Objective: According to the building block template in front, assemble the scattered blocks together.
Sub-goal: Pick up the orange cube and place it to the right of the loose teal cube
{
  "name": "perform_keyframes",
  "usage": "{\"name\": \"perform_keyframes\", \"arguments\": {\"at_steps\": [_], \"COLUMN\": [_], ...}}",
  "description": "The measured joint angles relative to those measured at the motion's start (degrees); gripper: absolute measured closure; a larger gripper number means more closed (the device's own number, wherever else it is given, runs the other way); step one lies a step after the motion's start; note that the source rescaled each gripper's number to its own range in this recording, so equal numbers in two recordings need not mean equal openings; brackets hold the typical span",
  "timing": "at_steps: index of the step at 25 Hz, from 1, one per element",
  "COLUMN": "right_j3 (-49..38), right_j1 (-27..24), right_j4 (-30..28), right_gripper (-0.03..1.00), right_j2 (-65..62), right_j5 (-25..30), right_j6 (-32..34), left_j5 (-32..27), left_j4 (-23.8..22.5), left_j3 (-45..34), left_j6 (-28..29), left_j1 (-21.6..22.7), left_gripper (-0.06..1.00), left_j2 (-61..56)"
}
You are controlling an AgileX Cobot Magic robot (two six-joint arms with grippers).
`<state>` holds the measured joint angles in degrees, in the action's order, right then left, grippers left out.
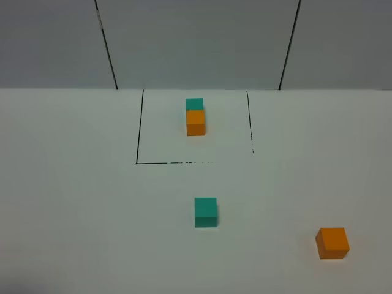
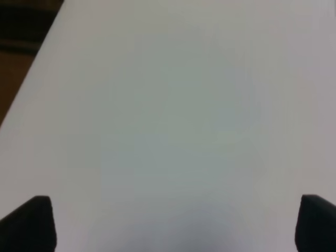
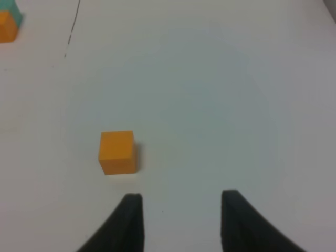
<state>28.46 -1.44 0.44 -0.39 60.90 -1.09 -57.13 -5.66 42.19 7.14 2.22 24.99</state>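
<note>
Exterior high shows us the building block template (image 1: pixel 195 116), its teal half behind its orange half, inside the black-lined square (image 1: pixel 139 131), close to its far edge. Outside that square we find the teal block (image 1: pixel 206 212) just past its near line, and the orange block (image 1: pixel 332 242) well beyond its near right corner. We see the left gripper (image 2: pixel 177 215) spread wide and empty, the right gripper (image 3: pixel 181 198) parted, holding nothing
</note>
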Motion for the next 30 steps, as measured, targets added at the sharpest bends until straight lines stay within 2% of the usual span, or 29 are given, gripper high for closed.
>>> {"name": "perform_keyframes", "arguments": {"at_steps": [6, 10, 20, 23, 30], "right_j3": [0.00, 0.00, 0.00, 0.00, 0.00], "right_j1": [0.00, 0.00, 0.00, 0.00, 0.00], "right_j4": [0.00, 0.00, 0.00, 0.00, 0.00], "right_gripper": [0.97, 0.97, 0.97, 0.97, 0.97], "right_j2": [0.00, 0.00, 0.00, 0.00, 0.00], "right_j5": [0.00, 0.00, 0.00, 0.00, 0.00], "right_j6": [0.00, 0.00, 0.00, 0.00, 0.00], "left_j5": [0.47, 0.51, -2.23, -2.30, -2.30], "left_j4": [9.06, 12.39, 11.49, 11.41, 11.41], "left_j3": [-7.63, -10.64, -13.26, -13.27, -13.27], "left_j6": [-5.50, -9.38, -9.98, -9.98, -9.98], "left_j1": [0.00, 0.00, 0.00, 0.00, 0.00], "left_gripper": [0.04, 0.05, 0.12, 0.19, 0.43], "left_j2": [-11.75, -17.39, -23.63, -25.10, -25.27]}}
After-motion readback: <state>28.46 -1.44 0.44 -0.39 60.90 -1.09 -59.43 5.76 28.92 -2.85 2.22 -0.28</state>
